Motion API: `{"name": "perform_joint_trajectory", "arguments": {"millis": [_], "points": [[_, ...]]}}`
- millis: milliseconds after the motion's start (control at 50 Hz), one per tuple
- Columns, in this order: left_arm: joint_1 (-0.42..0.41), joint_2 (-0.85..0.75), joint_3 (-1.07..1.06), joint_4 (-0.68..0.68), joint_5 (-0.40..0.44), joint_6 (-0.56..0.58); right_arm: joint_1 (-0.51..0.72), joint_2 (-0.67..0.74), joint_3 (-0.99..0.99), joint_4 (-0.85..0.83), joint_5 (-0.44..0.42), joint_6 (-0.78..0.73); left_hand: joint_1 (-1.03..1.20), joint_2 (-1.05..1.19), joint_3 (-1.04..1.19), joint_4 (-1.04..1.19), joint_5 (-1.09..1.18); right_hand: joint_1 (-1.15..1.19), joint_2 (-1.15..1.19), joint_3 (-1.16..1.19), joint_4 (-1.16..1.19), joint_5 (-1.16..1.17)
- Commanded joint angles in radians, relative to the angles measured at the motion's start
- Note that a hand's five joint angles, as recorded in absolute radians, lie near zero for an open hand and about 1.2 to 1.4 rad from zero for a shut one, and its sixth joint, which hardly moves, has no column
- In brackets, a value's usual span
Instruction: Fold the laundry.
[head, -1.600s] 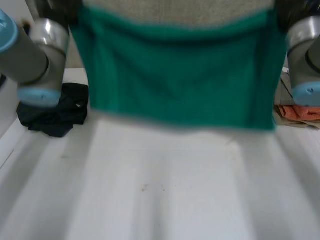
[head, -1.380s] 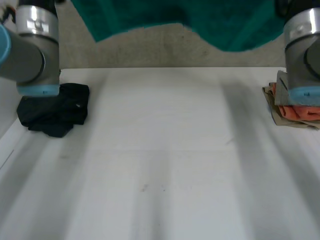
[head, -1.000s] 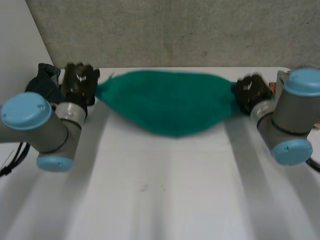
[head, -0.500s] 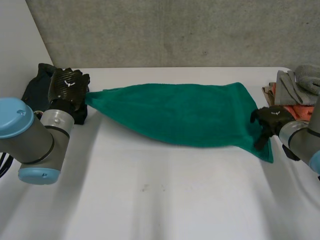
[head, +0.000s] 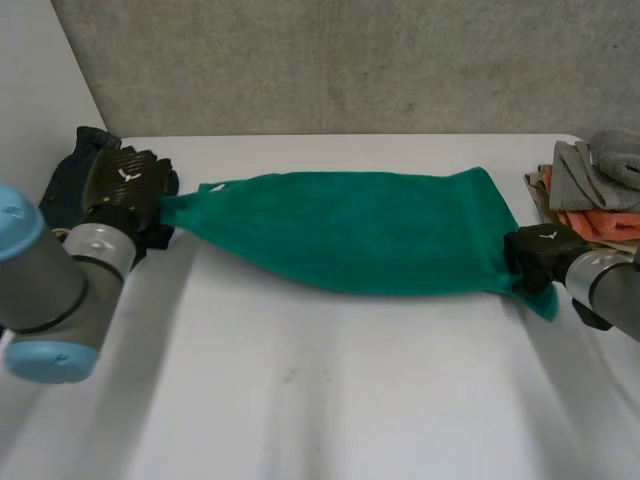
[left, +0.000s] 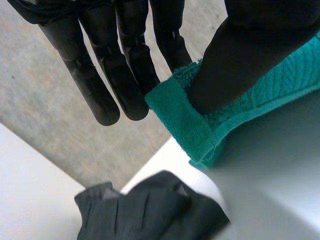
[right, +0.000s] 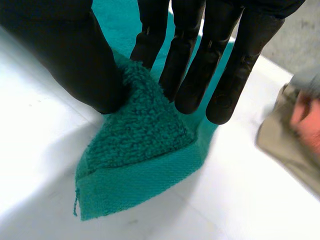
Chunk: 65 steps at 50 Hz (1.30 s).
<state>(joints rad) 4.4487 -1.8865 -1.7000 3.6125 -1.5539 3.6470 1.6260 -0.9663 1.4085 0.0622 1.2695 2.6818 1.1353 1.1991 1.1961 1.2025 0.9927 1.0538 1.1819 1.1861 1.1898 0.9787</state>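
A green towel (head: 370, 232) lies stretched across the far half of the white table (head: 330, 400). My left hand (head: 126, 180) pinches the towel's left corner (left: 185, 120) between thumb (left: 235, 55) and fingers (left: 130, 65), well above the table. My right hand (head: 540, 257) pinches the near right corner (right: 135, 175) between thumb (right: 75, 60) and fingers (right: 185, 55), with the corner tip resting on the table.
A black garment (head: 75, 180) is heaped at the table's far left, right behind my left hand, and appears below it in the left wrist view (left: 145, 212). A stack of folded grey, orange and beige cloths (head: 590, 190) sits at the far right edge.
The towel was swung up, then lowered onto the table, its left end still held up. Both hands came down and pulled apart, the right one toward the near right; the towel is now taut.
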Motion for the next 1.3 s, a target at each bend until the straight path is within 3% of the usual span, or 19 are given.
{"name": "perform_joint_trajectory", "arguments": {"millis": [20,100,160,220,300,400,520,680,900,940,960,980,1000,1120,1200,1300], "points": [[0.052,0.283,-0.153,-0.379,0.023,0.018,-0.066,-0.192,0.141,0.31,0.02,-0.475,0.261,0.197,0.2,0.194,0.229,0.342,0.214,0.21,0.207,0.243],[0.089,0.366,-0.236,-0.581,0.057,0.116,-0.104,-0.267,0.216,0.447,0.076,-0.658,0.261,0.197,0.2,0.194,0.229,0.342,0.214,0.21,0.207,0.243],[0.119,0.394,-0.317,-0.707,0.083,0.246,-0.113,-0.301,0.26,0.479,0.096,-0.721,0.261,0.197,0.2,0.194,0.229,0.342,0.214,0.21,0.207,0.243],[0.118,0.391,-0.355,-0.747,0.092,0.317,-0.113,-0.305,0.273,0.478,0.097,-0.723,0.261,0.197,0.2,0.194,0.229,0.342,0.214,0.21,0.207,0.243],[0.121,0.363,-0.362,-0.706,0.094,0.349,-0.113,-0.304,0.273,0.469,0.093,-0.72,0.261,0.197,0.2,0.194,0.229,0.342,0.214,0.21,0.207,0.243],[0.071,0.173,-0.267,-0.54,0.086,0.314,-0.095,-0.232,0.218,0.337,0.091,-0.677,0.261,0.197,0.2,0.194,0.229,0.342,0.214,0.21,0.207,0.243],[0.011,-0.018,-0.064,-0.397,0.046,0.167,-0.002,-0.089,0.075,0.179,0.114,-0.568,0.261,0.197,0.2,0.194,0.229,0.342,0.214,0.21,0.207,0.243],[-0.028,-0.209,0.15,-0.266,-0.092,0.11,0.055,0.069,-0.13,0.052,0.198,-0.513,0.261,0.197,0.2,0.194,0.229,0.342,0.214,0.21,0.207,0.243],[-0.065,-0.39,0.332,-0.21,-0.133,0.107,0.101,0.221,-0.305,-0.152,0.261,-0.513,0.261,0.197,0.2,0.194,0.229,0.342,0.214,0.21,0.207,0.243],[-0.072,-0.41,0.355,-0.209,-0.13,0.116,0.117,0.236,-0.315,-0.176,0.293,-0.514,-0.787,-0.851,-0.848,-0.854,-0.819,-0.486,-0.614,-0.618,-0.622,-0.586],[-0.077,-0.413,0.359,-0.207,-0.129,0.116,0.127,0.239,-0.315,-0.188,0.313,-0.516,-0.961,-1.025,-1.022,-1.028,-0.993,-0.865,-0.993,-0.997,-1.001,-0.965],[-0.083,-0.414,0.364,-0.207,-0.127,0.117,0.143,0.242,-0.315,-0.205,0.352,-0.514,-0.821,-0.885,-0.882,-0.889,-0.853,-0.879,-1.007,-1.012,-1.015,-0.979],[-0.095,-0.414,0.367,-0.207,-0.127,0.117,0.147,0.241,-0.315,-0.211,0.37,-0.511,-0.944,-1.008,-1.005,-1.011,-0.976,-0.879,-1.007,-1.012,-1.015,-0.979],[-0.111,-0.395,0.356,-0.204,-0.129,0.116,0.172,0.177,-0.261,-0.226,0.387,-0.47,-0.961,-1.025,-1.022,-1.028,-0.993,-0.879,-1.007,-1.012,-1.015,-0.979],[-0.103,-0.347,0.323,-0.209,-0.127,0.113,0.161,0.095,-0.204,-0.228,0.337,-0.404,-0.961,-1.025,-1.022,-1.028,-0.993,-0.879,-1.007,-1.012,-1.015,-0.979],[-0.103,-0.283,0.243,-0.213,-0.112,0.108,0.153,0.023,-0.154,-0.173,0.202,-0.35,-0.961,-1.025,-1.022,-1.028,-0.993,-0.879,-1.007,-1.012,-1.015,-0.979]]}}
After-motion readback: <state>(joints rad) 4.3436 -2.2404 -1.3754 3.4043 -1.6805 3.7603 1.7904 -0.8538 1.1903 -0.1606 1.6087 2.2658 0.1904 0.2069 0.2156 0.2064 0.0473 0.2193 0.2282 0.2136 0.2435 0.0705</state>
